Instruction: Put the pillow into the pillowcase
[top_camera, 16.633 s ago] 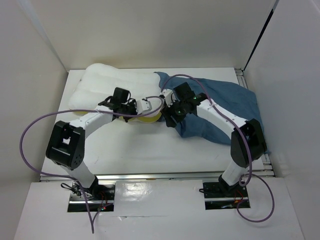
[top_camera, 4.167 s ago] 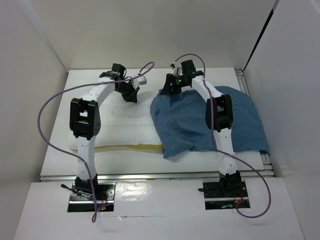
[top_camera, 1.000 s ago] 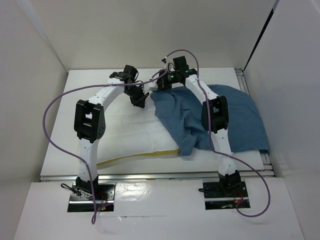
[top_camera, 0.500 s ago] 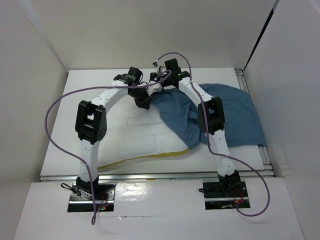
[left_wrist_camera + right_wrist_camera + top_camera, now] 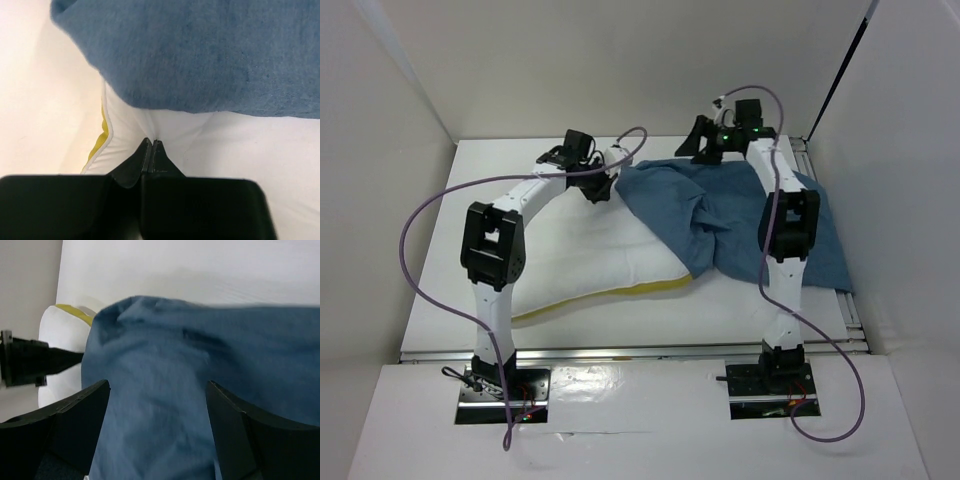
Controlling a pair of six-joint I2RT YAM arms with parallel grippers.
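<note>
**Q:** Top view. What surface are you working over?

**A:** Your desk (image 5: 650, 315) is a plain white board. It is closed in by a white back wall (image 5: 620, 70), a left wall (image 5: 370, 200) and a right wall (image 5: 905, 200). A dark strip (image 5: 838, 75) runs down the upper right corner. A metal rail (image 5: 640, 351) edges the desk along the lower part of the frame. Below it, both arm bases are bolted to a white shelf (image 5: 640, 400).

**Q:** Where do the task's things lie?

**A:** The pillow (image 5: 590, 255) lies aslant across the centre and left of the desk, with its yellow band showing along the lower edge. The pillowcase (image 5: 740, 215) is spread, wrinkled, over the right half. Its left part covers the pillow's right end.

**Q:** Left wrist view. How do your left jaws stand?

**A:** The left jaws are closed tip to tip on a fold of the pillow's white cloth, just below the pillowcase's edge. The white cloth creases where the tips meet. In the top view this grasp sits at upper centre, at the end of the left arm (image 5: 495, 240).

**Q:** Right wrist view. And your right jaws?

**A:** The right jaws are spread wide with nothing between them. They are held clear of the cloth, above the pillowcase's far edge near the back wall. Blue cloth fills that frame beyond them, and the desk shows white along the top. The right arm (image 5: 785, 220) reaches up over the pillowcase at the right of the top view.
</note>
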